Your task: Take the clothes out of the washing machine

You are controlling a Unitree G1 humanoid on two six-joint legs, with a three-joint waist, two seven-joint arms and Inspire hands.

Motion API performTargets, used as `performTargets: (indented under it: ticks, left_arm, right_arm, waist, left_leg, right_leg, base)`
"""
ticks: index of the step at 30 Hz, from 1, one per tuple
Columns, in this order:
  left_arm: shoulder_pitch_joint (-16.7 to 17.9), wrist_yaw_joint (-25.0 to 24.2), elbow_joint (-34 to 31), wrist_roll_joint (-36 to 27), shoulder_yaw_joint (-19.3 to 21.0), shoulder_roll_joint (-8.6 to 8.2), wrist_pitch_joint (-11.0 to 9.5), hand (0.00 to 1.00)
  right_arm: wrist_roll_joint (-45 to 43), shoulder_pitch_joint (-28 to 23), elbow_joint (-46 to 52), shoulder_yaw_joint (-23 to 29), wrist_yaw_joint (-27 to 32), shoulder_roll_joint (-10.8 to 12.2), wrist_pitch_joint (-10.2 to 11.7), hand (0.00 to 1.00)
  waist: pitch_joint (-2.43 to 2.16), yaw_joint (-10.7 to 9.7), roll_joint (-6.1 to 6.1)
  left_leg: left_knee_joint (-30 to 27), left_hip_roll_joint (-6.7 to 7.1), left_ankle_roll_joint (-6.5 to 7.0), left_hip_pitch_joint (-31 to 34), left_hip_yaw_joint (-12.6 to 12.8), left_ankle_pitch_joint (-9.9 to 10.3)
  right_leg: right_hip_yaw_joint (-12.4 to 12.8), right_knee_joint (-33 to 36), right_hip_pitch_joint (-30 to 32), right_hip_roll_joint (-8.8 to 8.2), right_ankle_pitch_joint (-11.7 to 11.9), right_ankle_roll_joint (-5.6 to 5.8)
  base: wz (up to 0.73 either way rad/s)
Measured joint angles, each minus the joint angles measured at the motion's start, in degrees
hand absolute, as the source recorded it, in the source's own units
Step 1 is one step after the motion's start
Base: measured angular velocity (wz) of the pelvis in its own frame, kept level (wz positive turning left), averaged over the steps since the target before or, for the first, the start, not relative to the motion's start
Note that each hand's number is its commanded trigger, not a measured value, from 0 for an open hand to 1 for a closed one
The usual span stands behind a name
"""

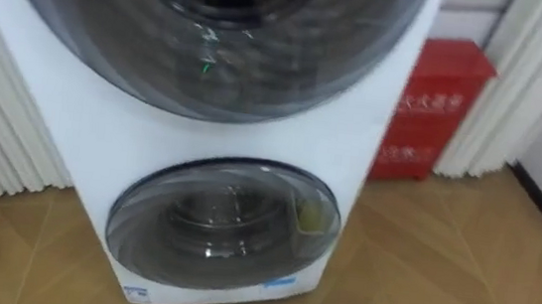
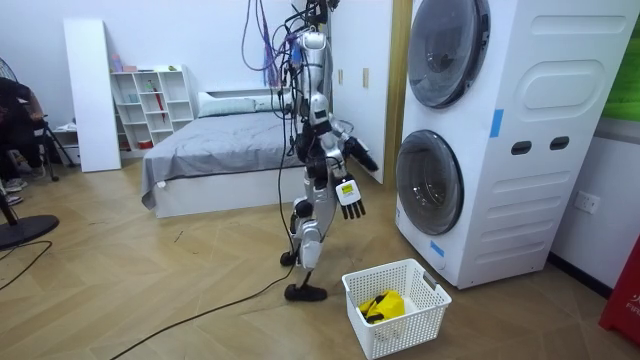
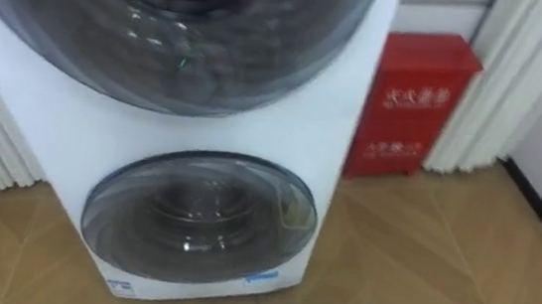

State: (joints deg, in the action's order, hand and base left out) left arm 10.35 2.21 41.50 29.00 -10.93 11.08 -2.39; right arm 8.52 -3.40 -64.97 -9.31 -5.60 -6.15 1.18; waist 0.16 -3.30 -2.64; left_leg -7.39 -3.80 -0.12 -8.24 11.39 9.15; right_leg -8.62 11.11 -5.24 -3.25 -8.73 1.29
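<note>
The washing machine (image 1: 252, 145) stood with both doors closed; a yellowish patch behind the lower door (image 1: 222, 222) was perhaps clothes. A yellow cloth (image 2: 383, 305) lay in the basket (image 2: 420, 318). The right robot hand (image 2: 350, 197) hung spread and empty; the left robot hand (image 2: 368, 162) was unreadable. Reaching before opening the door would likely strike glass.

red box (image 1: 430, 107); grey bed (image 2: 220, 145) beside white shelves (image 2: 150, 100)

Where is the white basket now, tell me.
In the room view the white basket stands on the wood floor between the robot and the washing machine, near its lower door, a yellow item inside.
</note>
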Motion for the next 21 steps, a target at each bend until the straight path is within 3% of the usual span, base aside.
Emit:
performTargets:
  ticks: [1, 4, 6, 7, 8, 9, 10, 11, 14, 15, 16, 19, 21]
  left_arm:
    - [1.75, 2.75, 4.95, -1.71, 4.76, 0.9, 0.03, 0.0]
    - [4.46, 6.9, 13.99, -1.89, 9.61, 2.97, 1.88, 0.0]
    - [6.59, 7.08, 18.8, -1.76, 13.0, 2.15, 5.31, 0.0]
    - [7.85, 6.94, 20.53, -1.83, 14.52, 0.47, 6.42, 0.0]
    - [8.05, 6.74, 21.51, -1.85, 15.84, 0.2, 6.8, 0.0]
    - [8.16, 6.02, 22.98, -1.88, 18.54, -0.65, 7.68, 0.0]
    - [8.12, 5.52, 24.32, -2.37, 19.65, -2.01, 8.19, 0.0]
    - [7.77, 5.41, 25.6, -2.7, 19.66, -2.88, 8.27, 0.0]
    - [5.03, 4.77, 27.07, -6.8, 19.31, -5.56, 8.39, 0.0]
    - [4.42, 4.74, 27.11, -7.38, 19.19, -5.93, 8.76, 0.0]
    - [3.74, 4.65, 27.1, -7.61, 19.2, -6.0, 9.41, 0.0]
    - [3.54, 4.17, 27.14, -8.17, 19.19, -5.94, 11.18, 0.0]
    - [3.51, 3.52, 27.14, -8.5, 19.21, -6.05, 11.99, 0.0]
  right_arm:
    - [-0.17, -0.49, 0.1, 1.71, 0.03, -0.15, -0.09, 0.0]
    - [-0.11, -1.83, 0.08, 3.57, 0.34, -0.54, -0.15, 0.0]
    - [0.0, -2.4, -0.56, 4.74, 0.78, -1.41, -0.7, 0.0]
    - [0.42, -2.22, -1.4, 5.09, 0.96, -1.76, -0.78, 0.0]
    - [0.47, -1.79, -1.33, 4.81, 1.02, -1.56, -0.8, 0.0]
    - [0.56, -0.51, -1.09, 3.74, 1.42, -0.73, -0.79, 0.0]
    - [0.64, 0.12, -1.2, 3.72, 1.88, -0.66, -0.8, 0.0]
    - [0.66, 0.01, -1.54, 3.75, 2.2, -0.87, -0.88, 0.0]
    - [3.6, -0.92, -2.86, 3.84, 3.1, -0.8, -1.27, 0.0]
    - [3.99, -0.37, -4.03, 3.8, 3.07, -0.46, -1.33, 0.0]
    - [4.22, -0.6, -4.36, 3.84, 3.09, 0.13, -1.36, 0.0]
    - [4.63, -1.32, -5.06, 3.91, 3.02, 0.94, -1.64, 0.0]
    - [5.0, -1.17, -5.8, 4.38, 3.16, 1.03, -1.86, 0.0]
  waist:
    - [0.31, 0.69, 0.6]
    - [0.4, 0.76, 0.84]
    - [0.58, 1.01, 1.63]
    - [0.7, 1.59, 3.37]
    - [0.66, 2.05, 3.83]
    - [0.9, 2.87, 3.09]
    - [1.4, 3.28, 2.76]
    - [0.95, 3.42, 3.54]
    - [0.83, 3.69, 3.53]
    - [0.51, 4.27, 3.02]
    - [0.05, 5.07, 2.79]
    - [-0.01, 6.25, 1.41]
    - [-0.02, 6.69, 1.45]
  left_leg:
    - [-0.03, -0.29, -0.05, -0.76, -0.64, 0.03]
    - [-1.7, -0.36, -0.82, -1.69, -0.6, 0.53]
    - [-3.05, -0.37, -0.95, -2.64, -1.2, 0.58]
    - [-1.77, -1.62, -1.0, -3.65, -4.3, 0.6]
    - [-1.82, -1.95, -1.05, -3.56, -5.13, 0.63]
    - [-3.76, -2.08, -2.15, -2.5, -3.88, 1.36]
    - [-6.15, -2.35, -4.2, -2.1, -2.35, 3.49]
    - [-6.27, -2.78, -4.18, -2.01, -2.62, 4.16]
    - [0.14, -2.39, -3.81, -1.55, -2.72, 3.7]
    - [-0.12, -2.26, -2.67, -1.18, -2.17, 4.59]
    - [-0.09, -1.78, -2.51, -1.21, -2.04, 4.76]
    - [-0.49, -1.27, -1.89, -1.76, -2.11, 5.09]
    - [-0.49, -1.22, -1.31, -2.05, -2.11, 5.47]
  right_leg:
    - [-1.42, 1.07, -0.26, 0.07, 0.06, -0.1]
    - [-2.48, 1.92, -2.26, -0.46, 0.14, -0.19]
    - [-2.91, 3.76, -2.57, -1.17, 0.08, -0.08]
    - [-1.98, 4.29, -0.27, 1.12, -2.12, -0.36]
    - [-0.36, 0.64, 0.87, 3.09, -2.48, -1.48]
    - [1.22, -7.37, 3.53, 5.72, 2.91, -3.97]
    - [-3.62, -6.23, 4.61, 5.62, 6.25, -5.68]
    - [-4.17, -5.69, 4.54, 5.92, 6.19, -5.77]
    - [-4.39, -5.04, 3.1, 5.57, 4.83, -4.87]
    - [-4.33, -4.37, 3.22, 5.47, 3.34, -4.59]
    - [-4.58, -4.18, 3.06, 5.34, 3.14, -4.26]
    - [-4.73, -4.14, 2.15, 5.15, 3.13, -3.68]
    - [-4.57, -4.1, 1.9, 4.93, 3.17, -3.36]
  base:
    - [-0.07]
    - [0.14]
    - [0.16]
    - [-0.17]
    - [-0.58]
    - [-0.71]
    - [-0.54]
    - [0.07]
    - [0.35]
    - [0.21]
    - [0.17]
    - [0.12]
    - [0.03]
